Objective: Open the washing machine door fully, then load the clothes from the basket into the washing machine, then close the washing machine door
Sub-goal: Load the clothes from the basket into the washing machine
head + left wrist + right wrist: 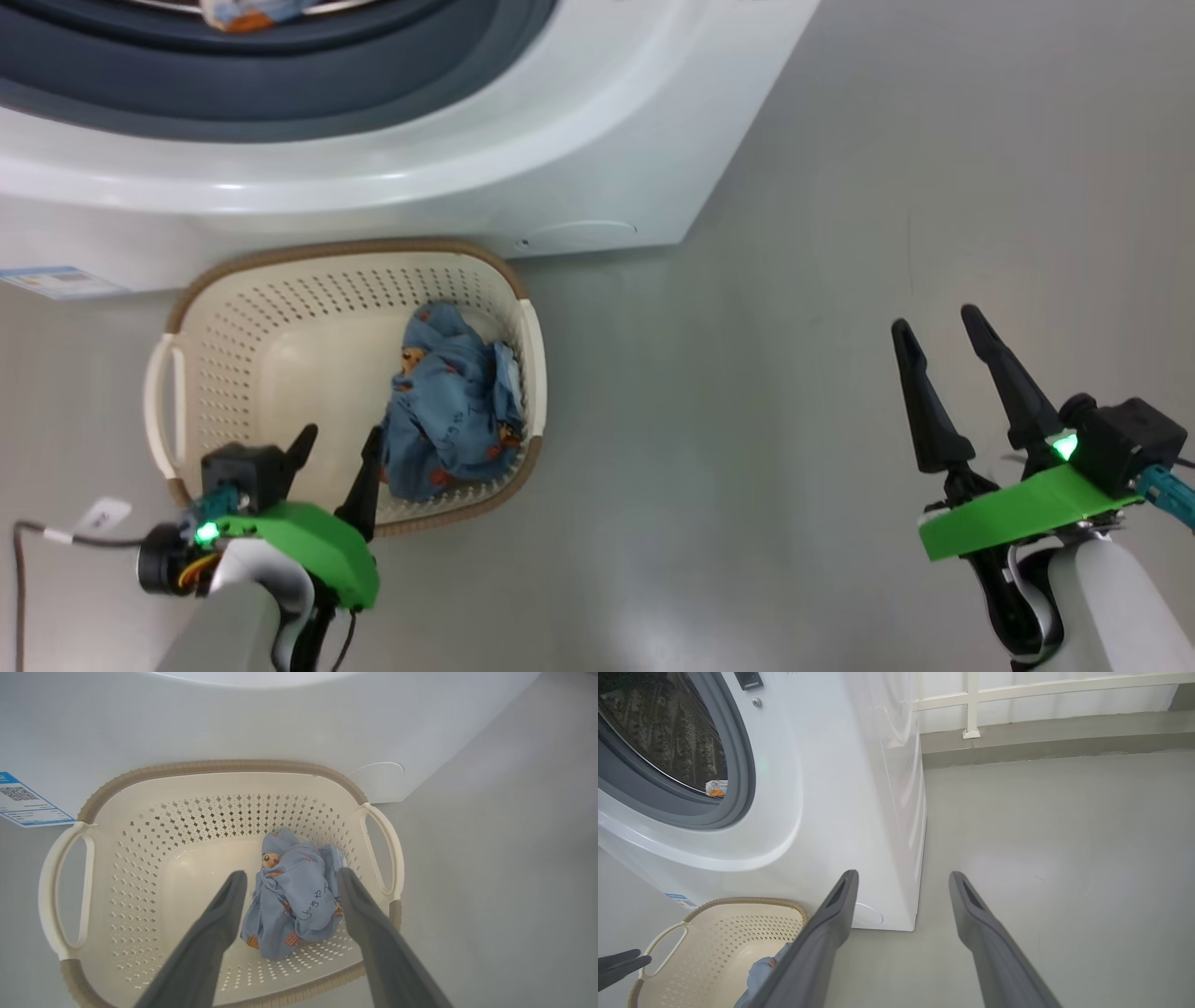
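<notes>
Loading stage, drum opening uncovered. Left tool [341, 434]: fingers apart, empty, poised over the near rim of the basket [345, 250], bracketing the clothes [294, 896] in the wrist view. Right tool [935, 320]: fingers apart, empty, well to the right over bare floor [747, 420]. Clothes: crumpled light-blue printed bundle against the right wall of the basket, just in front of the washing machine [579, 140]. Judged soft, light and limp, likely to trail and snag on the rim; best pinched at the raised middle fold, deep enough to gather several layers. Count: one basket, one bundle (pieces within not separable), one printed piece [245, 11] already at the drum mouth, two tools.
</notes>
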Tool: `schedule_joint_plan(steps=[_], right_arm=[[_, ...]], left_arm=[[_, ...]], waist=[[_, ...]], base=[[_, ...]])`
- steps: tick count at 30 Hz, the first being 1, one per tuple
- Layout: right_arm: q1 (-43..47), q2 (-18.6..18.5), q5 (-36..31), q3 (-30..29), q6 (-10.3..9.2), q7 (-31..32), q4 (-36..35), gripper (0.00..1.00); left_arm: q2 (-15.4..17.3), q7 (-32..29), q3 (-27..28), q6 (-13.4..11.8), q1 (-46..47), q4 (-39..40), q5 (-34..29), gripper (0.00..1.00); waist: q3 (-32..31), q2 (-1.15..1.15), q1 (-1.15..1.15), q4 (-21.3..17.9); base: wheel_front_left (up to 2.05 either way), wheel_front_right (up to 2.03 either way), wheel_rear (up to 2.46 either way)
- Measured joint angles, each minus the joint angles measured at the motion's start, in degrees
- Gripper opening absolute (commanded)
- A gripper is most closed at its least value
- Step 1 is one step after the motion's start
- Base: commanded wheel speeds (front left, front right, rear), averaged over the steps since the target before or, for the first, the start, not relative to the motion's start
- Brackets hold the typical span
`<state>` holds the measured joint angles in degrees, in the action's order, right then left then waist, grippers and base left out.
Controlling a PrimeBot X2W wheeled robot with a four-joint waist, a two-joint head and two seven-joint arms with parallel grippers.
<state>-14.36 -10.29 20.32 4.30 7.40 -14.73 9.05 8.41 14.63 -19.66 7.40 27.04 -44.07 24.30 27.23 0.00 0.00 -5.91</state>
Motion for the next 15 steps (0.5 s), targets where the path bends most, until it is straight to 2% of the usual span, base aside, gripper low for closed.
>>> schedule_joint_plan(steps=[9,15], right_arm=[[-2.82,1.04,0.00,0.88,0.00,0.00,-0.99,1.00],[-4.30,1.59,0.00,1.58,0.00,0.00,-1.34,1.00]], left_arm=[[1.53,0.00,-9.44,0.00,8.06,-9.31,7.34,1.00],[2.79,0.00,-14.50,0.00,12.07,-12.82,11.79,1.00]], waist=[[4.44,0.00,0.00,-1.92],[6.71,0.00,0.00,-2.80]], base=[[0.00,0.00,0.00],[0.00,0.00,0.00]])
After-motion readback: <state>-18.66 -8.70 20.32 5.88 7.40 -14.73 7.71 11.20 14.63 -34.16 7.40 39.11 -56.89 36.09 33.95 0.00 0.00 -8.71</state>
